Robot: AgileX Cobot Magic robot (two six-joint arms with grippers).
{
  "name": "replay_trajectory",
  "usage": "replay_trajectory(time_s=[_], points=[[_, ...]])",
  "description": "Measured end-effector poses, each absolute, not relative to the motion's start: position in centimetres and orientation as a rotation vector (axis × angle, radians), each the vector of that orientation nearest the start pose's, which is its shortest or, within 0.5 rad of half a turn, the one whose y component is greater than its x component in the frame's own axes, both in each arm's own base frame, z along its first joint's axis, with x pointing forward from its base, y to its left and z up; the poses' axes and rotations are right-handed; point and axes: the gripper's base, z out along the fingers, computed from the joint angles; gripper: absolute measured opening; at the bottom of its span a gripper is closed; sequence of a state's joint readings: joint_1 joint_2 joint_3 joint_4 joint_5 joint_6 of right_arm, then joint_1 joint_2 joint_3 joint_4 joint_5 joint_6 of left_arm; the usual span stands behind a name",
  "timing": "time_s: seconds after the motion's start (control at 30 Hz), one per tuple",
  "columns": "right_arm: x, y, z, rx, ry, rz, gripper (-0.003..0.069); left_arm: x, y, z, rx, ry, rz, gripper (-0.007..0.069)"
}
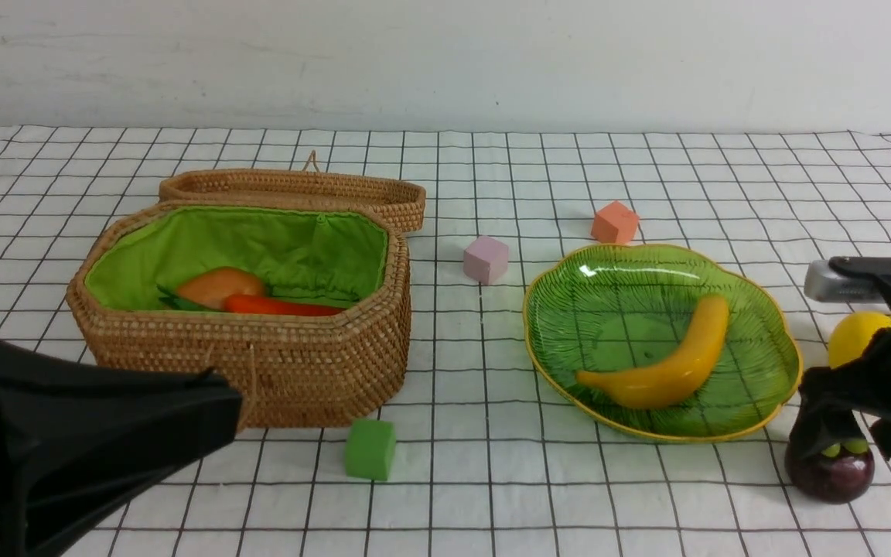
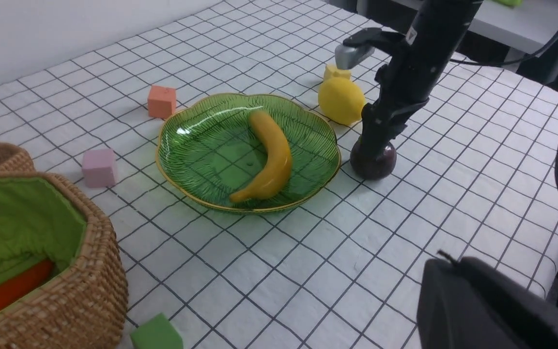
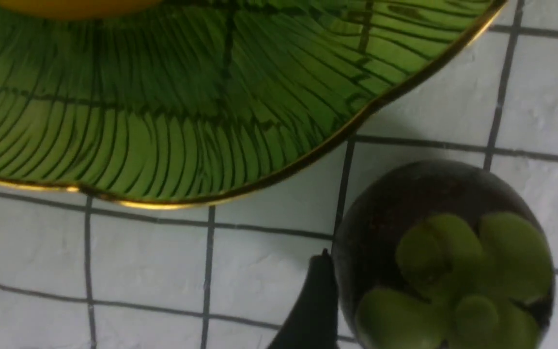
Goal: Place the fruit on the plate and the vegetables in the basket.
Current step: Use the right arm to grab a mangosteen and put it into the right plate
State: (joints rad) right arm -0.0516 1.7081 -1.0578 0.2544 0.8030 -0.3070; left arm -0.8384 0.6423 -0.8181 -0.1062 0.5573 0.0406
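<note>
The banana (image 1: 666,363) lay on the plate (image 1: 608,309). The carrot (image 1: 283,307) and potato (image 1: 217,286) lay in the basket (image 1: 298,371). No third vegetable showed. The lemon (image 1: 855,336) and mangosteen (image 1: 832,476) sat on the cloth (image 1: 492,464) beside the plate. The right gripper (image 1: 840,442) had its fingers spread around the mangosteen. The left gripper (image 1: 217,406) was pressed together, holding nothing.

It looks like a robotics lab bench: a table under white black-gridded cloth (image 1: 492,495), a bare white wall (image 1: 445,62), and a pale worktop (image 2: 516,24) with cabling nearby.

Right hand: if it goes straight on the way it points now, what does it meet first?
The mangosteen, right under the open right hand; its fingers stand on both sides of it, contact unclear.
</note>
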Motion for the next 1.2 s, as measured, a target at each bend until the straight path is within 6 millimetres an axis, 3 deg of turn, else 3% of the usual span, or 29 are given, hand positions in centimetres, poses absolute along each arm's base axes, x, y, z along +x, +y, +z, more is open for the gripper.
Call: replay_trajectory(time_s=[0.2,0.37,0.53,0.67,0.8,0.83,0.9,0.93,1.0,1.2], points=[[32.9,-0.1,16.5,-0.139,2.953,0.234,0.0654,7.7,-9.3,38.3,0.777,1.755,-0.658,-0.0013],[33.1,-0.2,16.1,-0.170,2.961,0.222,0.0588,7.6,-9.3,38.1,0.785,1.771,-0.654,-0.0013],[32.8,-0.2,16.4,-0.153,2.977,0.234,0.0581,7.6,-9.3,38.1,0.789,1.777,-0.652,-0.0013],[31.5,0.2,19.0,-0.053,2.999,0.288,0.0581,7.6,-9.2,38.0,0.794,1.787,-0.649,-0.0013],[31.8,2.6,24.4,-0.088,2.726,0.345,0.0581,7.6,-9.2,38.0,0.793,1.777,-0.644,-0.0013],[31.9,3.0,24.6,-0.101,2.709,0.349,0.0581,7.6,-9.2,38.1,0.792,1.773,-0.641,-0.0013],[33.8,5.7,26.3,-0.147,2.517,0.392,0.0581,7.7,-9.2,38.2,0.786,1.755,-0.639,-0.0013],[34.0,5.9,26.3,-0.147,2.508,0.396,0.0581,7.7,-9.2,38.2,0.785,1.754,-0.639,-0.0013],[36.3,8.5,26.3,-0.198,2.413,0.415,0.0581,7.7,-9.2,38.2,0.785,1.752,-0.637,-0.0013],[41.2,11.6,22.4,-0.287,2.436,0.416,0.0601,7.6,-9.3,38.2,0.778,1.766,-0.667,-0.0013]])
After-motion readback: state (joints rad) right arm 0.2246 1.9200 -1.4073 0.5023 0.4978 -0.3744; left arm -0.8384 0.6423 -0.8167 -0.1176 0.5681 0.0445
